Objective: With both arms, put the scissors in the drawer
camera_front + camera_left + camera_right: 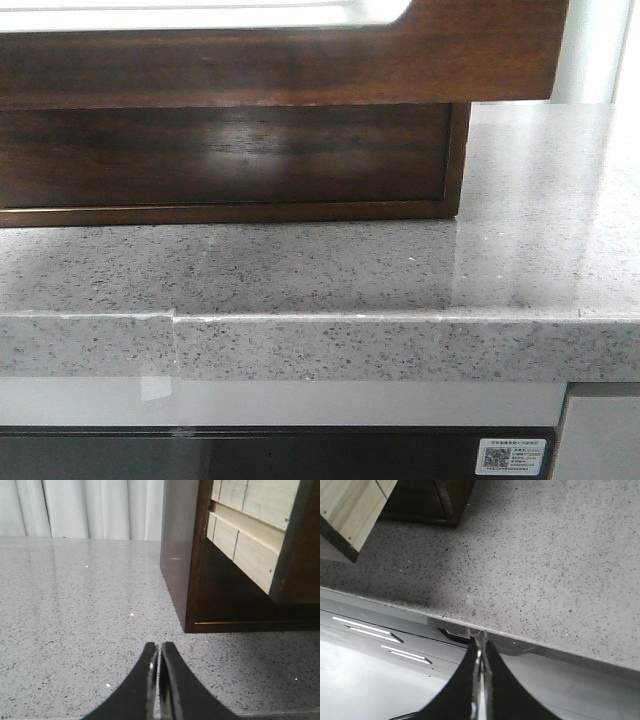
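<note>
Oddly, no scissors show in any view, so which way they lie from either arm, and their long axis, cannot be told. At the upper left of the front view the drawer (300, 60) juts out over the cabinet (230, 160), a white strip of its inside visible; contents are hidden. Left fingers (159, 660) are clenched on nothing above the surface (75, 620). Right fingers (480, 655) are pressed together too, at the surface edge; nothing seems held.
</note>
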Motion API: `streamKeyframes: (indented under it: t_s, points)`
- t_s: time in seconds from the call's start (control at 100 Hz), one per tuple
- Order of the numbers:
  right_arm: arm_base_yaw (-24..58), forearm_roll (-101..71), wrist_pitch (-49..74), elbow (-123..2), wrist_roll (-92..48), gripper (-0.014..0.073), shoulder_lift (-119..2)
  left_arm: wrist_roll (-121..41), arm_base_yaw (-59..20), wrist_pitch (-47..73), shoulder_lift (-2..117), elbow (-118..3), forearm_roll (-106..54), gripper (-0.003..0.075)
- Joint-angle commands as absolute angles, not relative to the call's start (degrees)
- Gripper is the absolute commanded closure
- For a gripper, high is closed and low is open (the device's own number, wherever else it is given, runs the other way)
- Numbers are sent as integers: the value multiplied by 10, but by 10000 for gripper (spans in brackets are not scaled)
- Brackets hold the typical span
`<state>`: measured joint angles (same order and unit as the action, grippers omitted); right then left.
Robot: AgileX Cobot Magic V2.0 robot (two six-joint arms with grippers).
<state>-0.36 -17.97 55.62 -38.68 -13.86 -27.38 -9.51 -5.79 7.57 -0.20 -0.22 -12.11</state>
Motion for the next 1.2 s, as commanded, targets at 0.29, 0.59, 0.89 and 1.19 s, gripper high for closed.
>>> streamKeyframes:
  t_s: [0.29,0.59,0.89,1.19]
  points:
    - [-8,-168,402,-320,-167,663,-198,-89,-59,29,-20,18,-127,741]
    - [-8,-171,74,-6,-167,663,-28,-89,-59,29,-20,18,-127,741]
    - [-7,-155,116,15,-167,662,18,-89,-59,29,-20,18,-127,741]
    - [-7,-144,43,15,-161,662,18,-89,-59,29,-20,18,-127,741]
